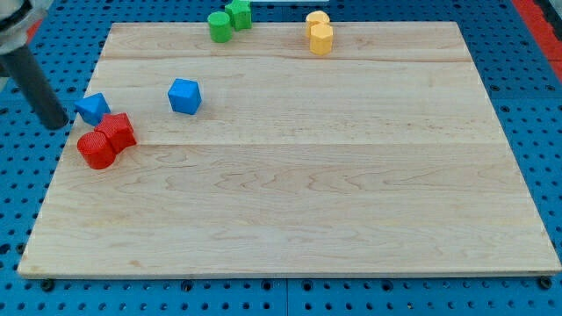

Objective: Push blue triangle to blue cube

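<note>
The blue triangle point(93, 108) lies near the board's left edge, toward the view's top left. The blue cube point(184, 96) sits on the board to its right, about a hundred pixels away. My tip point(58, 122) is at the end of the dark rod coming down from the view's top left. It stands just left of the blue triangle, at the board's left edge, close to it or touching it.
Two red blocks point(105, 140) sit touching just below the blue triangle. Two green blocks point(228, 20) and two yellow blocks point(320, 32) stand at the board's top edge. The wooden board point(307, 175) lies on a blue pegboard.
</note>
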### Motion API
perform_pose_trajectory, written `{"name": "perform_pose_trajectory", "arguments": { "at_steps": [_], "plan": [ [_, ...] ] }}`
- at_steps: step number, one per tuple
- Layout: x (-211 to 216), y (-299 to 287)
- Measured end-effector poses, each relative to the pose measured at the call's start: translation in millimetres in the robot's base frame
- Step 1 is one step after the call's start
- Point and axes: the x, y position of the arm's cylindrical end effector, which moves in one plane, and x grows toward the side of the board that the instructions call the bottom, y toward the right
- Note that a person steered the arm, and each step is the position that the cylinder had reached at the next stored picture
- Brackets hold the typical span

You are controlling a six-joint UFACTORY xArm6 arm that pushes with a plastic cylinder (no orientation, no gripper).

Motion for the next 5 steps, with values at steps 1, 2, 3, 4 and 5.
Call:
{"name": "perform_pose_trajectory", "arguments": {
  "at_steps": [1,2,3,4,5],
  "plan": [
    [-5,34],
    [-47,104],
    [-48,100],
    [-43,58],
    [-43,32]
  ]
}}
